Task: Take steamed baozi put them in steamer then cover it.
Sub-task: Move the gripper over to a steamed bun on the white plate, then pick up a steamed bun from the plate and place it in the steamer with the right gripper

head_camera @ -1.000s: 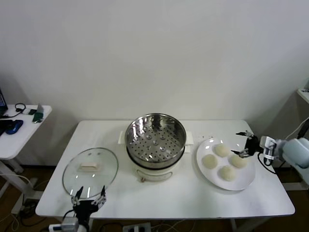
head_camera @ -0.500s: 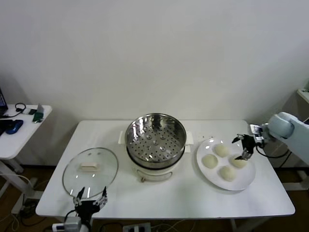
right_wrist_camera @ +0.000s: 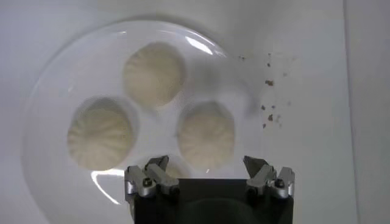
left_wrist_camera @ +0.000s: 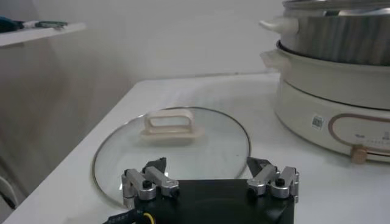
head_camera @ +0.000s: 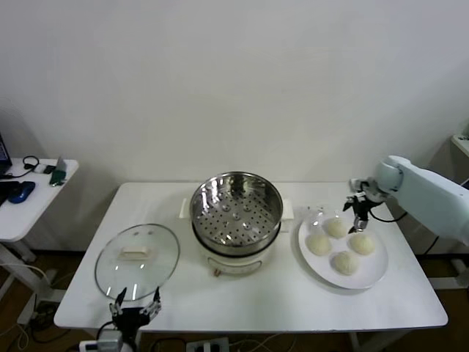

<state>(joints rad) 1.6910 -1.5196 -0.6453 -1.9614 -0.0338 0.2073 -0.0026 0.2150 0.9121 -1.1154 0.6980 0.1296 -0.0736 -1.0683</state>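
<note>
Risk: the right gripper (right_wrist_camera: 209,178) hangs spread above the plate (head_camera: 370,273) with four steamed baozi (right_wrist_camera: 206,134) packed close beneath it. If it descends off-centre, one finger may dent the soft dough or push a neighbouring bun toward the rim. A grip that is too tight would crush the bun.

Pose: the right arm reaches in from the robot's right, wrist bent down over the plate, jaws wide and holding nothing. Beyond it, toward the table centre, the steamer (head_camera: 236,213) stands uncovered and holds no buns. The left gripper (left_wrist_camera: 210,180) waits spread at the near table edge, the cover (left_wrist_camera: 172,146) lying flat just ahead of its fingers
</note>
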